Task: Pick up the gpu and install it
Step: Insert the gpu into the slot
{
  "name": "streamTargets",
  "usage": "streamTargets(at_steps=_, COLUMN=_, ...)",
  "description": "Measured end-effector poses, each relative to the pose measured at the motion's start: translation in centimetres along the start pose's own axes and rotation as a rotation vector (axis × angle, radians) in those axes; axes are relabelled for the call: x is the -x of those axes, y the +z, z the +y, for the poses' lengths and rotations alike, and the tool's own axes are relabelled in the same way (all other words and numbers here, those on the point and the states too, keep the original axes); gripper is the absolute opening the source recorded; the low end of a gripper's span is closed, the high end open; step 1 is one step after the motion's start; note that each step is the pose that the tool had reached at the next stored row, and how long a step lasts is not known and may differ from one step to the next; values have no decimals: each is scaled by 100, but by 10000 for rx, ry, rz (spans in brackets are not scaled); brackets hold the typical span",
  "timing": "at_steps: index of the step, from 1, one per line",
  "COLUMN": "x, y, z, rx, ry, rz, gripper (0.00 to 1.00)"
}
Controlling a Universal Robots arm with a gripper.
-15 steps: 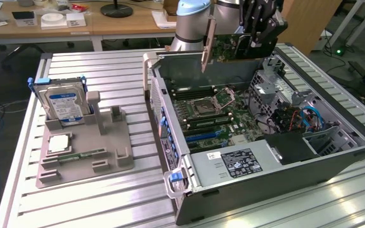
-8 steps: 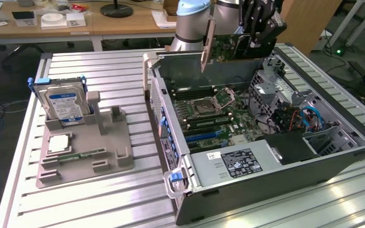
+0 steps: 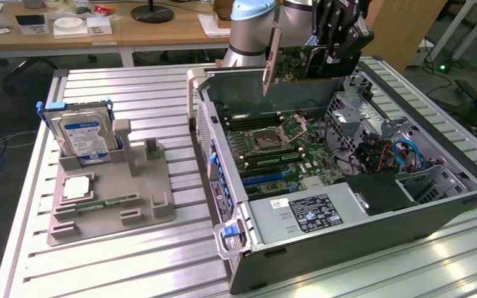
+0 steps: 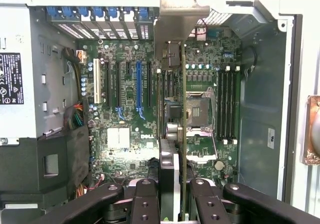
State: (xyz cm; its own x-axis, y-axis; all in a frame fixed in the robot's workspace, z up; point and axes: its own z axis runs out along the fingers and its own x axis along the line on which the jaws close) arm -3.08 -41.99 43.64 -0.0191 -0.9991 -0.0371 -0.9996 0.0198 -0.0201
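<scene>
A ribbed silver aluminium table (image 3: 139,261) carries everything. Near its edge at the exterior view's left sits a grey moulded plastic holder (image 3: 131,186). A boxy silver hard drive with a blue-white label (image 3: 81,133) stands upright in the holder's far corner. A square silver processor chip (image 3: 79,186) lies flat in front of it, and a narrow green memory stick (image 3: 106,203) lies just beside that, towards the holder's near edge.

Further towards the exterior view's right lies an open dark metal computer case (image 3: 371,242), on its side, with a green motherboard (image 3: 305,155) exposed inside and a silver power supply box with a black label (image 3: 305,214) at its near edge.

Above the case's far edge, the gpu (image 3: 300,62), a thin flat circuit card with a metal end bracket, hangs on edge in the air, clear of the board. The black gripper (image 3: 338,53) of the pale grey arm (image 3: 251,25) is clamped on it.

In the wrist view, the gripper (image 4: 172,204) pinches the gpu (image 4: 171,149) between its fingers (image 4: 145,204). The card is seen edge-on over the motherboard (image 4: 120,109), between a long blue expansion slot (image 4: 139,84) and the square processor socket (image 4: 197,114).
</scene>
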Motion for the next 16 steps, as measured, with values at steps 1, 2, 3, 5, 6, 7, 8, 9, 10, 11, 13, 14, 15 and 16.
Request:
streamTargets(at_steps=1, x=0, y=2, z=0, rx=-2, ry=0, rz=1, gripper=28)
streamTargets(at_steps=2, x=0, y=4, z=0, rx=-4, ry=0, rz=1, gripper=28)
streamTargets(at_steps=3, x=0, y=7, z=0, rx=-6, ry=0, rz=0, gripper=28)
streamTargets(at_steps=5, x=-1, y=11, z=0, rx=-8, ry=0, rz=1, gripper=28)
streamTargets(at_steps=6, x=-1, y=14, z=0, rx=-10, ry=0, rz=0, gripper=28)
streamTargets(at_steps=7, x=-1, y=15, z=1, rx=-11, ry=0, rz=1, gripper=28)
streamTargets(at_steps=8, x=-1, y=17, z=1, rx=-12, ry=0, rz=0, gripper=28)
streamTargets(at_steps=9, x=-1, y=18, z=0, rx=-14, ry=0, rz=1, gripper=28)
streamTargets(at_steps=10, x=-1, y=21, z=1, rx=-15, ry=0, rz=0, gripper=28)
streamTargets(at_steps=11, x=-1, y=23, z=1, rx=-16, ry=0, rz=0, gripper=28)
streamTargets(at_steps=13, x=-2, y=28, z=1, rx=-20, ry=0, rz=-1, gripper=28)
streamTargets(at_steps=14, x=-2, y=30, z=1, rx=-21, ry=-1, rz=0, gripper=28)
streamTargets(at_steps=15, x=-2, y=33, z=1, rx=-24, ry=-1, rz=-1, gripper=28)
streamTargets(at_steps=16, x=-4, y=35, z=1, rx=-28, ry=-1, rz=-1, gripper=28)
